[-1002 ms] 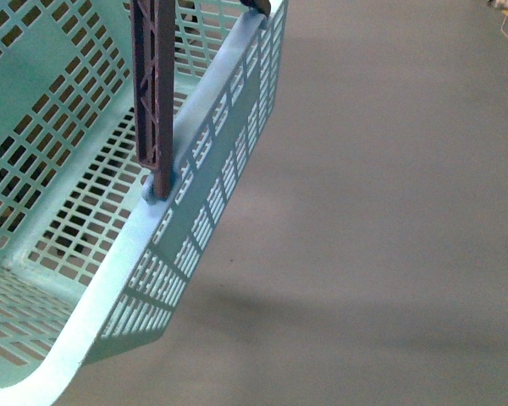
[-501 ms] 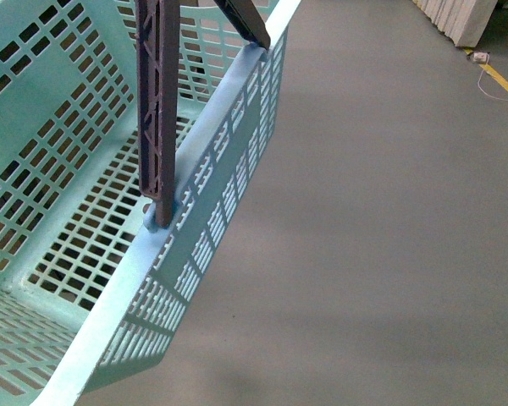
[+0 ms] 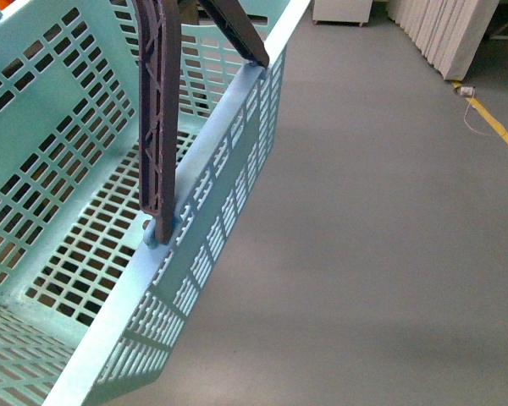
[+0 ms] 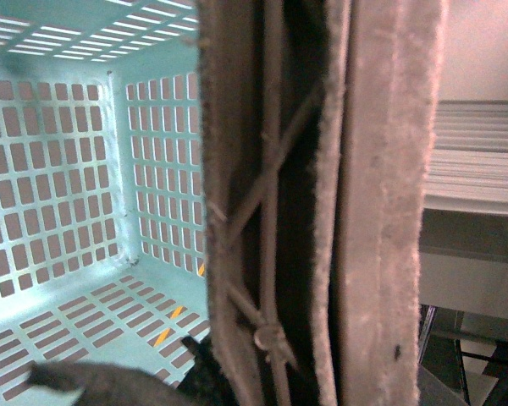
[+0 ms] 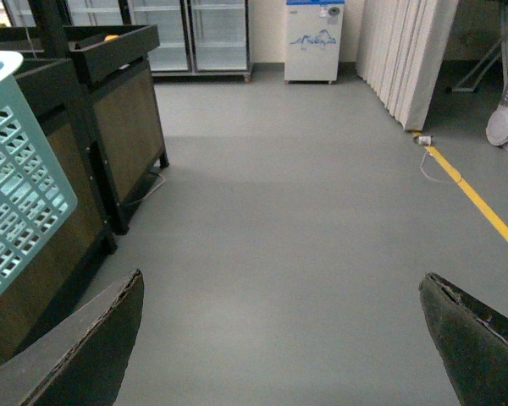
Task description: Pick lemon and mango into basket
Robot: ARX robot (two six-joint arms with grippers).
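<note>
Evidently no fruit yet: neither lemon nor mango appears in any view, and the visible part of the basket [image 3: 220, 127] floor is bare lattice.

- Basket fills the front view from 7 to 11 o'clock and sits tilted, its near rim running up towards 12. One brown handle [image 3: 159, 118] stands upright from its pivot on that rim.
- Left wrist view: both handles [image 4: 381, 194] pressed together right against the lens, basket interior [image 4: 59, 194] beyond them. A yellow floor mark shows through the slots. So my reading is that the basket hangs clear of the floor, carried by its handles on the left arm. The left fingers themselves are not clearly shown; cannot tell their state.
- Right gripper [image 5: 284, 338]: fingers [image 5: 85, 347] wide apart, nothing between them, free for picking.
- Dark wooden stand [image 5: 123, 118] just beside the basket; orange speck on top, too small to name. Fruit probably lies there.
- Yellow floor line [image 3: 499, 127] at 2 o'clock.
</note>
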